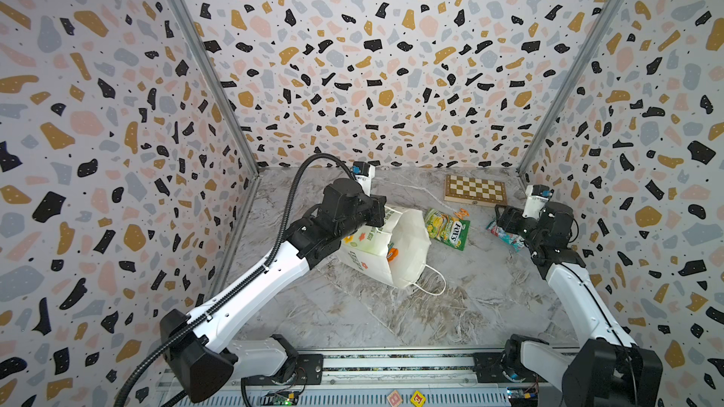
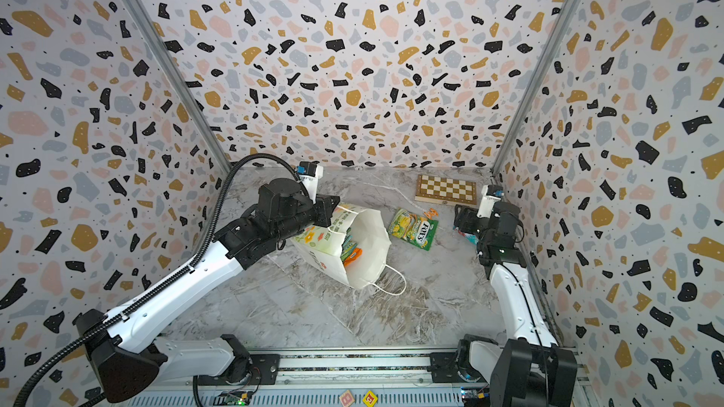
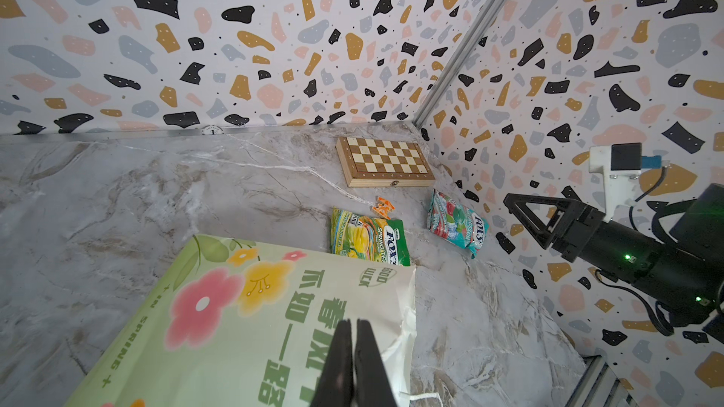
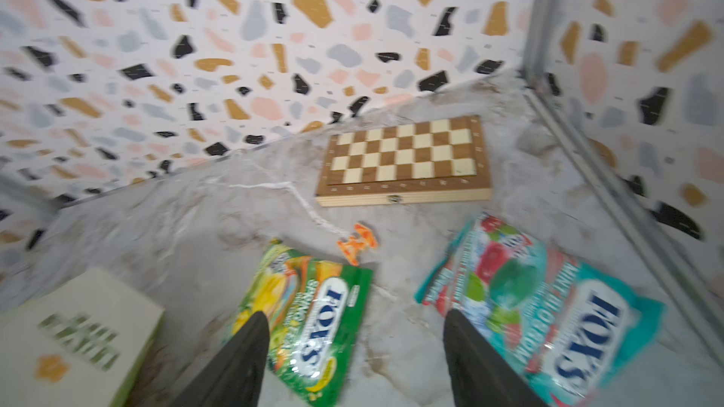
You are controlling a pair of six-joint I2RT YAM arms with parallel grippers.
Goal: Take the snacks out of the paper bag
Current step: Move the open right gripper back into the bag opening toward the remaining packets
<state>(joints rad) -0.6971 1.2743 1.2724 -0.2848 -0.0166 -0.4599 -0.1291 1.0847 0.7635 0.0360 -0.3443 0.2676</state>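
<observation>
Left wrist view puts the left pincer (image 3: pixel 352 323) right in front of us: its 2 black fingers are pressed together with no gap, tips against the green illustrated side of the paper bag (image 3: pixel 235 307) close to the mouth edge. We cannot tell whether a fold of paper is caught between them. In both top views the bag lies tipped on its side on the marble surface (image 1: pixel 352 307), left of the middle, its mouth gaping toward the right and a white cord handle (image 1: pixel 431 287) trailing onto the surface. Inside the mouth we see the edges of more snacks: an orange packet (image 2: pixel 352 258) and a green-edged packet (image 2: pixel 348 243) touching it, both against the bag's wall; how many sit there we cannot count.

2 snacks lie outside. A green-yellow FOX'S packet (image 1: pixel 446 229) rests flat just beside the bag's mouth, and a teal-and-red FOX'S packet (image 3: pixel 456 225) lies farther right, near the side wall, apart from it. The right pincer (image 4: pixel 354 315) hovers above the gap between these 2, jaws spread wide and holding nothing; that wrist view is blurred. A small orange trinket (image 1: pixel 461 213) sits just beside the green-yellow packet's far corner, and a folded wooden chessboard (image 1: pixel 475 189) lies beyond it by the back wall.
</observation>
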